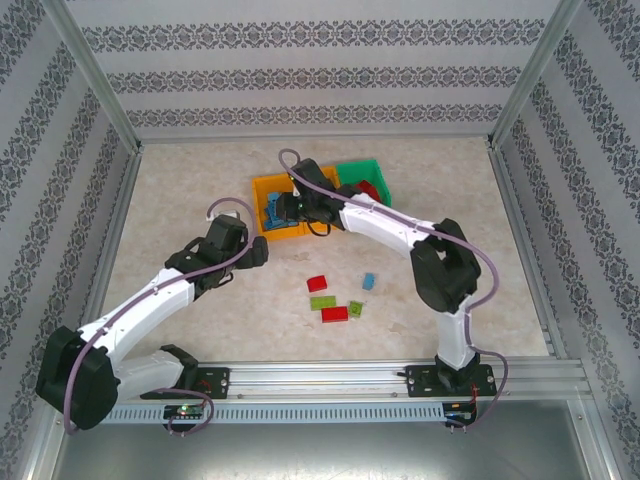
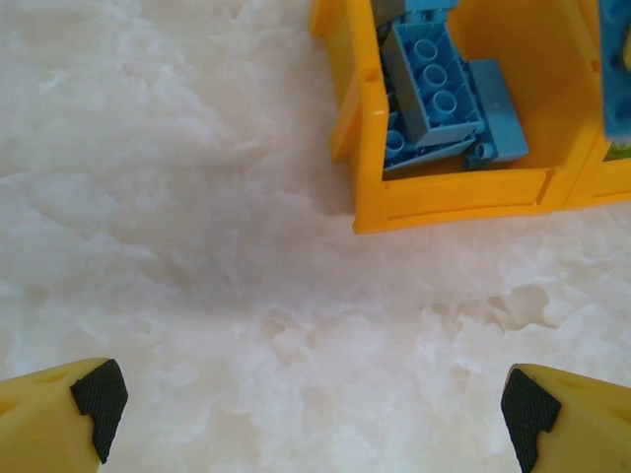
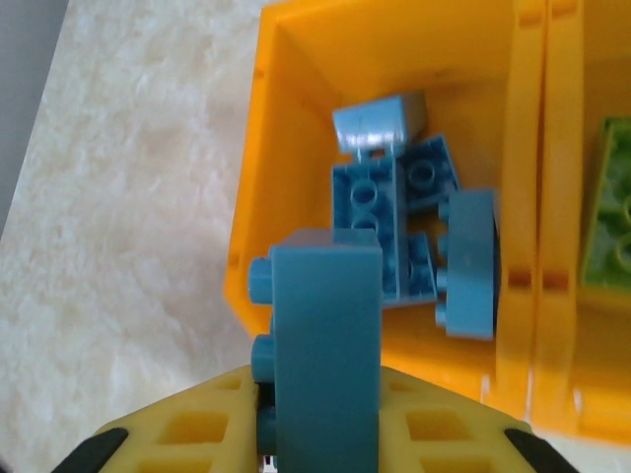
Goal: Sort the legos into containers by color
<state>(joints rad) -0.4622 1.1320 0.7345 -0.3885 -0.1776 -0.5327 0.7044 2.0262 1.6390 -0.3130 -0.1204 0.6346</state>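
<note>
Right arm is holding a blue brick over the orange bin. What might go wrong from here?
The light blue studded brick in the right gripper hangs over the inside of the orange plastic bin, but it may clip the rim and fall outside. It might bounce off the piled blue bricks. The open left gripper hovers near that bin's corner and could nudge it.

Top view high, distant, looking down, both wrist views close, downward, sharing one orange bin [image 3: 394,49]

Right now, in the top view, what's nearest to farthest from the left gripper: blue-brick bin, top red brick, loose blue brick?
1. Blue-brick bin, ahead of the left gripper.
2. Top red brick, to its right.
3. Loose blue brick, farther right.
</note>
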